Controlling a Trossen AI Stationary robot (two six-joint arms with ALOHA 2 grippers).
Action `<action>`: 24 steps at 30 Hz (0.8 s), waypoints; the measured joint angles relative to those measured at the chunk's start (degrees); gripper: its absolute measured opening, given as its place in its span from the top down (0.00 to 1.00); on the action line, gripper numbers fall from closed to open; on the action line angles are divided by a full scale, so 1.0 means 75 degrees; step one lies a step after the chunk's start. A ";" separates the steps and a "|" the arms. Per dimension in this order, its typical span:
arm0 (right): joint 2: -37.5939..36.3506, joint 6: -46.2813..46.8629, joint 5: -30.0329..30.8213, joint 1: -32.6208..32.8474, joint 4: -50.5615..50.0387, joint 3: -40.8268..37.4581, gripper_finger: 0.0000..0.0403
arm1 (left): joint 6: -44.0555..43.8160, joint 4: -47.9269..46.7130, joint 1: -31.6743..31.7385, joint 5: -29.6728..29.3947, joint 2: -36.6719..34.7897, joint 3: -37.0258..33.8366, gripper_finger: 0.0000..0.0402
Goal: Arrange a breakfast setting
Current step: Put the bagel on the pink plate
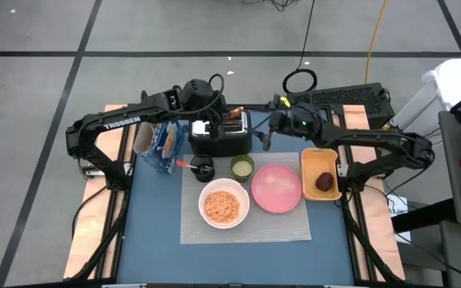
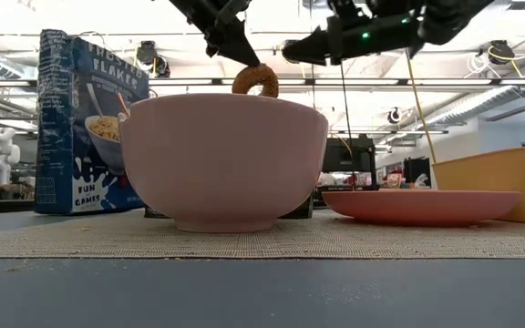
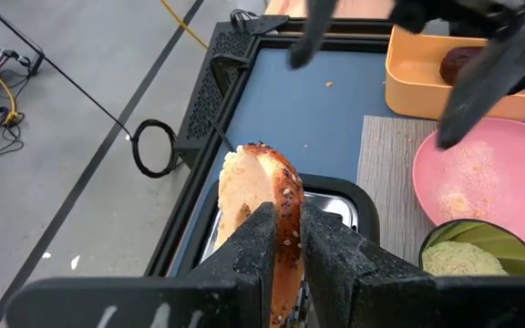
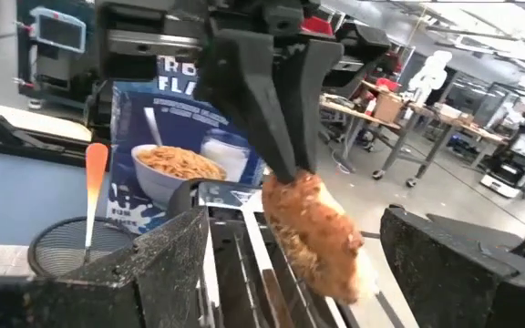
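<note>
My left gripper [image 1: 232, 120] is shut on a seeded bagel half [image 3: 261, 191] over the top of the black-and-silver toaster [image 1: 218, 138]. My right gripper [image 1: 264, 138] is open and empty just right of the toaster, its fingers [image 4: 176, 260] still to the right of the bagel [image 4: 313, 232], not touching it. On the grey mat [image 1: 246, 228] stand the white bowl [image 1: 224, 204] with cereal, the pink plate [image 1: 277, 189], the green cup [image 1: 242, 166] and the black cup [image 1: 204, 170] with the red-handled spoon [image 1: 184, 164]. The blue cereal box [image 1: 163, 144] stands left of the toaster. My left gripper pinches the bagel half between its two fingers [image 3: 253, 244], one on the cut face and one on the seeded crust [image 3: 288, 228]. The fingers come from above, slanting down. The bagel stands on edge, hanging below the fingers over the toaster's slots [image 3: 328, 202]; its lower edge is hidden.
The orange tray [image 1: 318, 160] with a dark red fruit [image 1: 325, 182] lies right of the plate. In the low view the bowl [image 2: 224, 159] hides the toaster. The two grippers are close together above the toaster.
</note>
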 joint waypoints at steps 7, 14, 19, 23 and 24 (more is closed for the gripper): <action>0.0781 -0.0303 -0.0393 -0.0473 -0.0004 0.0580 0.22 | 0.0003 0.0000 0.0000 0.0002 0.0000 0.0000 0.86; 0.1272 -0.0597 -0.0978 -0.0738 0.0010 0.0774 0.22 | -0.0006 0.0000 0.0000 0.0011 0.0000 0.0000 0.86; 0.1468 -0.0785 -0.0977 -0.0891 0.0090 0.0827 0.22 | -0.0125 -0.0003 -0.0011 0.0020 0.0000 0.0000 0.86; 0.1468 -0.1028 -0.0981 -0.0931 0.0082 0.0827 0.22 | -0.0128 -0.0001 -0.0082 0.0021 0.0000 0.0000 0.86; 0.1467 -0.1081 -0.0981 -0.0931 0.0093 0.0827 0.22 | -0.0130 -0.0001 -0.0111 0.0022 0.0000 0.0000 0.86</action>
